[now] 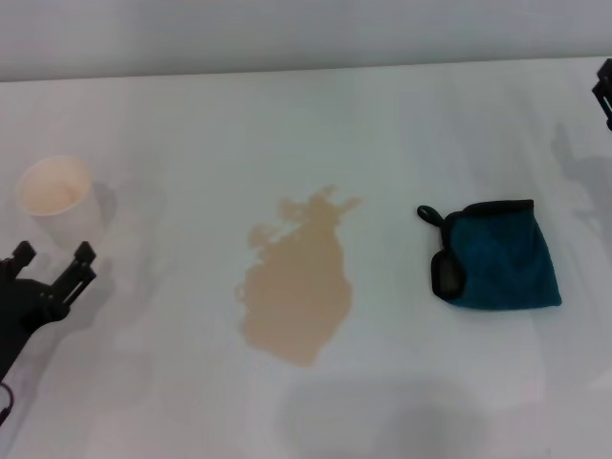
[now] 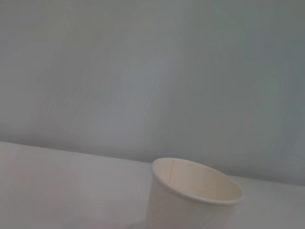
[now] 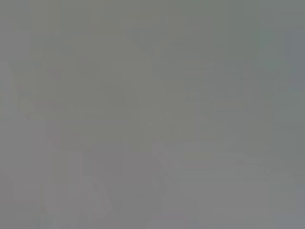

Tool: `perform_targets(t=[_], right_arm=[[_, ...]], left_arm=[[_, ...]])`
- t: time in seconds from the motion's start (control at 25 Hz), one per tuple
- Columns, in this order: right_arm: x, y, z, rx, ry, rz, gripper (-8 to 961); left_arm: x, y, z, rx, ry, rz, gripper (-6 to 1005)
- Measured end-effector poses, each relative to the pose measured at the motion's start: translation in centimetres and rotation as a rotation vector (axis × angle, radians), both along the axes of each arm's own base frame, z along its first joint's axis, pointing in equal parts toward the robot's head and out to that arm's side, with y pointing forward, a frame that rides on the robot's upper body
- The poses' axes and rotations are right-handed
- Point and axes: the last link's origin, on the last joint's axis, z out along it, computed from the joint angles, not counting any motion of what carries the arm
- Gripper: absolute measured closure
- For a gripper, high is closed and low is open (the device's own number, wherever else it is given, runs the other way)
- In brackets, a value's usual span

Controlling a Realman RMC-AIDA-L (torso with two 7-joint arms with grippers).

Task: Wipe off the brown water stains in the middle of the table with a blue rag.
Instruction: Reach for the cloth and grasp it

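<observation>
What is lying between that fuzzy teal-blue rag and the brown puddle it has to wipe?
Nothing visible: only bare white tabletop separates the folded teal-blue rag from the tan-brown stain.

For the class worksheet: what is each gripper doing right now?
Left gripper: open, empty, near the paper cup.
Right gripper: empty; whether it is open cannot be told.

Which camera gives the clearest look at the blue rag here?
The head view. It shows the whole blue rag lying flat on the table, to the right of the brown water stains and apart from them. The left wrist view shows only a paper cup; the right wrist view shows no rag.
</observation>
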Motion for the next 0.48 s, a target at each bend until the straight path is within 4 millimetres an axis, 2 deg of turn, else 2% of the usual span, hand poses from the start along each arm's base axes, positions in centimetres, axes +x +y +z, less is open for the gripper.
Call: perform_targets(t=[0.24, 0.48], right_arm=[[-1.1, 0.9, 0.4, -0.145, 0.089, 0.152, 153], [-2.7, 2.4, 1.6, -0.397, 0.124, 0.286, 157]], left_arm=[[-0.1, -2.2, 1.7, 0.098, -0.064, -0.038, 115], [-1.0, -3.0, 2.8, 0.169, -0.101, 0.009, 115]])
